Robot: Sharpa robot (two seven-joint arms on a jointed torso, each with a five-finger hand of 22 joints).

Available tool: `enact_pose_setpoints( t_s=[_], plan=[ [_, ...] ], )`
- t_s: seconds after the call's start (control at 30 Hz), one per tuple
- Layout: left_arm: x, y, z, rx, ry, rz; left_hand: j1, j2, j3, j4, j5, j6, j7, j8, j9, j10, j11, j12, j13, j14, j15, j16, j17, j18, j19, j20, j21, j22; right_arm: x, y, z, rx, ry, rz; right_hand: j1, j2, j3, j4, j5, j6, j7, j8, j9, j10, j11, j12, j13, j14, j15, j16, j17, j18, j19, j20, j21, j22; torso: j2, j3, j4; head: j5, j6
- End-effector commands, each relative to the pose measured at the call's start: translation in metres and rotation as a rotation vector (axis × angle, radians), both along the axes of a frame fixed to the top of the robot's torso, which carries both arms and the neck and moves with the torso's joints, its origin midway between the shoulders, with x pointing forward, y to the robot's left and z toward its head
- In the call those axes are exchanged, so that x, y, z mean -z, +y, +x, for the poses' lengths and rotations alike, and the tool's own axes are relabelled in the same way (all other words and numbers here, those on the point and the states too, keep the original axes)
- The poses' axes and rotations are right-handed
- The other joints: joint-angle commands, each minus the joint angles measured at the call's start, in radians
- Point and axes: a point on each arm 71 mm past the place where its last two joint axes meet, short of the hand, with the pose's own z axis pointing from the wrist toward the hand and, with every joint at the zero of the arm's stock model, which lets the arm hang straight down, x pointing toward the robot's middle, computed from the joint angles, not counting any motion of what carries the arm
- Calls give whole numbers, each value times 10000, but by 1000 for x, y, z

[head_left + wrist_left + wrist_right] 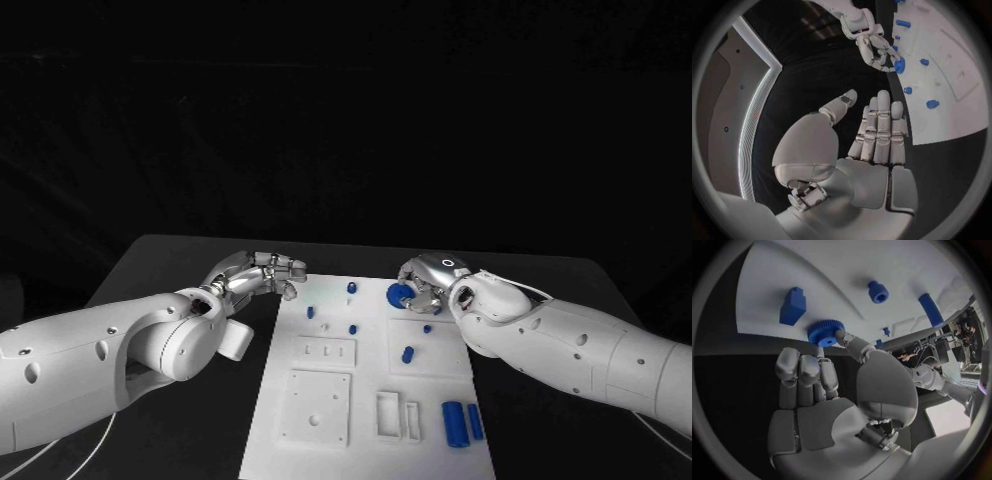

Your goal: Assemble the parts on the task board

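Observation:
The white task board (364, 440) lies in the middle of the black table. My right hand (433, 284) is at the board's far right corner and pinches a round blue toothed gear (400, 294) between thumb and a finger. In the right wrist view the gear (824, 332) sits just at the board's edge, beside a blue block (793, 306) and a blue nut-like piece (877, 291). My left hand (263, 274) hovers off the board's far left corner; its fingers (879, 130) are stretched out and hold nothing.
Several small blue parts stand on the board's far half, such as a peg (352, 288) and an oblong piece (407, 352). Two blue cylinders (463, 420) lie at the near right, beside rectangular recesses (398, 416). Black table (173, 270) surrounds the board.

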Motion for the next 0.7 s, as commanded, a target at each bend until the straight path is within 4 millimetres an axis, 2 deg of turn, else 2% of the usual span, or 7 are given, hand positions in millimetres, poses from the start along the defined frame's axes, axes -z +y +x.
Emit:
enact_pose_setpoints(
  t_s=[0.03, 0.23, 0.4, 0.7],
  plan=[
    [-1, -2, 0, 127, -38, -98, -68, -21, 71, -13, -57, 35, 47, -52, -13, 50, 57, -54, -10, -23, -10, -46, -13, 83, -13, -90, 35, -13, 0, 5, -4, 91, -616, -507, -47, -6, 65, 26, -42, 68, -17, 41, 73, 88, 7, 68, 1374, -11, -86, -63, 16, 1251, 63, -48, 65, 160, -6, -7, 1, 2, 32],
    [-1, -1, -1, 107, -44, -97, -68, -20, 72, -14, -56, 36, 47, -52, -13, 51, 56, -55, -10, -22, -11, -45, -13, 83, -13, -90, 36, -14, -13, 16, -11, -147, -1383, -492, 22, -129, 253, 119, -257, 159, -51, 62, 80, 138, -27, 80, 1384, 13, -118, -97, 58, 1251, 89, -65, 74, 145, 4, 2, 6, 29, 53],
    [-1, -2, -1, 116, -45, -101, -65, -18, 73, -15, -55, 38, 46, -52, -13, 54, 56, -56, -10, -21, -11, -44, -13, 83, -14, -90, 37, -15, -27, 27, -18, -464, -2011, -383, 74, -239, 400, 212, -326, 215, -68, 70, 81, 173, -43, 88, 1394, 33, -133, -125, 84, 1251, 114, -69, 87, 141, -8, -12, -8, 27, 84],
    [-2, -3, -1, 127, -47, -105, -60, -21, 76, -21, -53, 40, 44, -52, -12, 57, 54, -58, -9, -20, -12, -43, -12, 84, -14, -91, 40, -16, -31, 65, -26, -1200, -2250, -330, 70, -326, 467, 305, -369, 265, -82, 80, 83, 204, -56, 92, 1398, 53, -144, -143, 101, 1251, 148, -60, 114, 143, -4, -14, -5, 38, 132]
  ],
)
